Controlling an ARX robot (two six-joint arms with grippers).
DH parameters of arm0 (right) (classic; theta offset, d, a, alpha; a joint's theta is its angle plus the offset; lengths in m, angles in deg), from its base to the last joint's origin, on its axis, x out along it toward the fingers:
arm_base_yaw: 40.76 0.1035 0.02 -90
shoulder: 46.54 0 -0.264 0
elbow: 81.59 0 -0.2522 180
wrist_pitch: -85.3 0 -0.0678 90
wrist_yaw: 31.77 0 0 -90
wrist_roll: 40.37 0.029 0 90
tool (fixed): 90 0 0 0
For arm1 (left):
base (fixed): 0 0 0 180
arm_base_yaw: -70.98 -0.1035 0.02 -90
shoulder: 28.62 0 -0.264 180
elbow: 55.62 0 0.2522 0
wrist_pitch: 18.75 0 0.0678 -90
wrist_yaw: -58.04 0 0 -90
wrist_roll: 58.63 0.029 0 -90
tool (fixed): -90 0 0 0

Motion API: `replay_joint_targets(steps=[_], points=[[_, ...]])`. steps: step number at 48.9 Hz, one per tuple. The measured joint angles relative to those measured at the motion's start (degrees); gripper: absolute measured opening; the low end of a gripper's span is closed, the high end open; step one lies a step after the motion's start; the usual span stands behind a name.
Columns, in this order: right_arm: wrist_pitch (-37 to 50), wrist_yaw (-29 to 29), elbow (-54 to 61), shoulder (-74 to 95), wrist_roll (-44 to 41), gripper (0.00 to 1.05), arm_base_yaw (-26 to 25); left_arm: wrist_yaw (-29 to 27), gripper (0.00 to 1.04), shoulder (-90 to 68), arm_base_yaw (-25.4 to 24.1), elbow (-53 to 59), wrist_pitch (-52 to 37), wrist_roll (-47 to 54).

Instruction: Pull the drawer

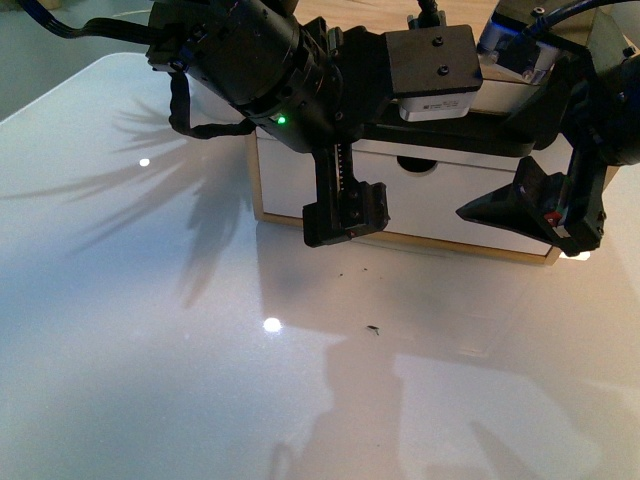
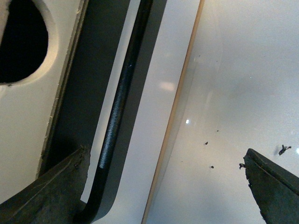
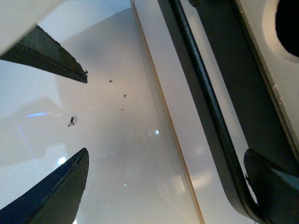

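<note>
— Left end effector [image 2: 167,150] is spread wide, its fingers [image 2: 46,196] standing either side of the bar with nothing pinched. The right end effector [image 3: 166,151] is just as wide and just as empty.

— So no grip. Set the scene, biggest thing first.

— White glossy counter [image 1: 150,350], filling most of the front view. On its far side sits a wood-edged box [image 1: 256,185]. The drawer [image 1: 450,200] is the white front across it, facing the robot, with both arms hanging just before it.

— Is it out at all?

— I judge not: the front looks flush with the box edge and none of the inside shows (the arms hide the top of the box, so I hold that loosely).

— And the handle?

— Long black handle [image 2: 117,107], running along the front. In the left wrist view one finger lies just beside it, near its bent end. In the right wrist view the other bent end sits close to a finger. Neither end is clamped.

— Smaller still?

— The half-round notch [image 1: 415,163], then a few dark specks [image 1: 373,329] on the counter in front.

— Progress, then?

— The approach looks done. Closing on the bar and the pull itself are both left.
</note>
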Motion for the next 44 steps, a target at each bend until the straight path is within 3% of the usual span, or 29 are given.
replay_joint_targets(steps=[12, 34, 44], points=[[-7.5, 2.0, 1.3, -2.7, -5.4, 0.96, -0.1, 1.8, 0.97, 2.7, 0.6, 2.4, 5.1, 3.6], [-15.3, 5.3, 8.5, -11.3, -7.5, 0.96, 1.7, 5.7, 0.97, 12.8, 1.3, 15.0, 8.3, 7.5], [-8.6, 7.7, 15.0, -16.9, -3.2, 0.96, 2.7, 6.1, 0.97, 18.3, 1.6, 23.6, -2.1, 3.0]])
